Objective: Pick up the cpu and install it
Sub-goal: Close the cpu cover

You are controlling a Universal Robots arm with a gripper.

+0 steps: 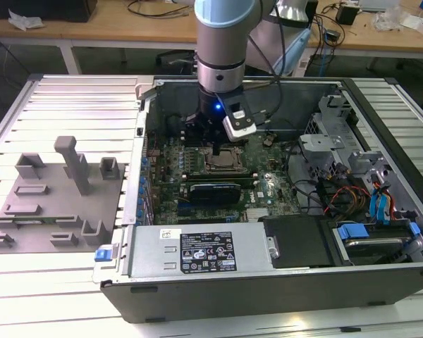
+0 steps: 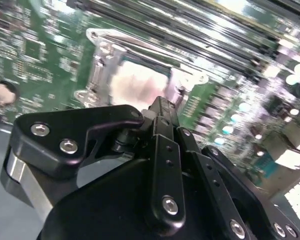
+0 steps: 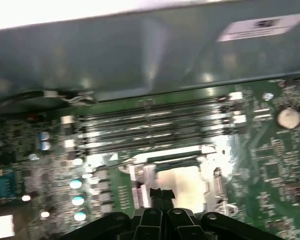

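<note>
Exterior view: one slatted metal table (image 1: pixel 70 105) carries one open computer case (image 1: pixel 268 289) lying on its side, with one grey fixture plate (image 1: pixel 49 211) just beside it on the exterior view's left. One arm (image 1: pixel 222 42) reaches straight down into the case. One long grey box (image 1: pixel 197 253) with a white label runs along the near wall of the case. One green board (image 1: pixel 268 186) covers the case floor. The gripper (image 1: pixel 211 141) hangs above one socket frame (image 1: pixel 222 160) near the middle of the board. In the first wrist view, four parallel long slots (image 3: pixel 155 125) lie between the case wall and the socket frame (image 3: pixel 140 175), and one round coin cell (image 3: pixel 289 117) sits well apart to one side. One cpu (image 3: pixel 182 182) lies flat inside the frame, pale top up, and appears in the second wrist view as a pale square (image 2: pixel 140 85) bordered by the frame's metal edge (image 2: pixel 97 75). The gripper's (image 3: pixel 160 192) two fingers are drawn together with nothing between them, poised at the edge of the cpu; contact with it cannot be determined. In the second wrist view the narrow tip (image 2: pixel 162 105) points at the cpu's near edge.
</note>
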